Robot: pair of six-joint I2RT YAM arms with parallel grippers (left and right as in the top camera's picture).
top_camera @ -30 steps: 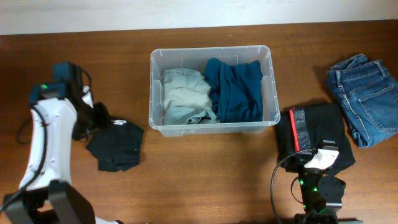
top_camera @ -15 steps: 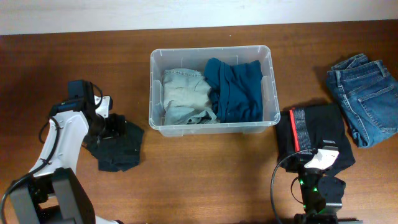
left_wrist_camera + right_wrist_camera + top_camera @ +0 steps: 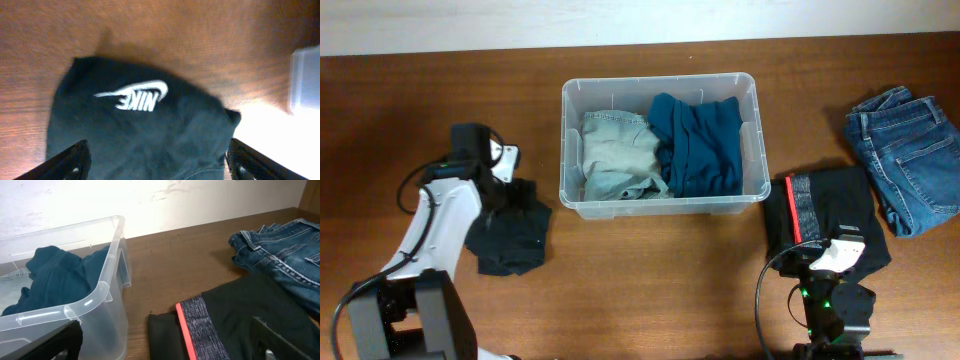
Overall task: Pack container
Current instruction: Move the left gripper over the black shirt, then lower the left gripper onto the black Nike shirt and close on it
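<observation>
The left gripper (image 3: 157, 161), fingers spread wide, hangs over the black Nike garment (image 3: 140, 127) beside the container (image 3: 660, 207); the right gripper (image 3: 165, 337), likewise spread, sits over folded black clothing (image 3: 240, 310).

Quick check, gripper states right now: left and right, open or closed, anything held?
Left gripper: open, above the black fabric garment with a white Nike logo, holding nothing.
Right gripper: open, empty.

The left arm (image 3: 428, 228) is showing white shells with black joints; the right arm (image 3: 832, 305) is glowing green, trailing a black cable (image 3: 759, 295).
</observation>
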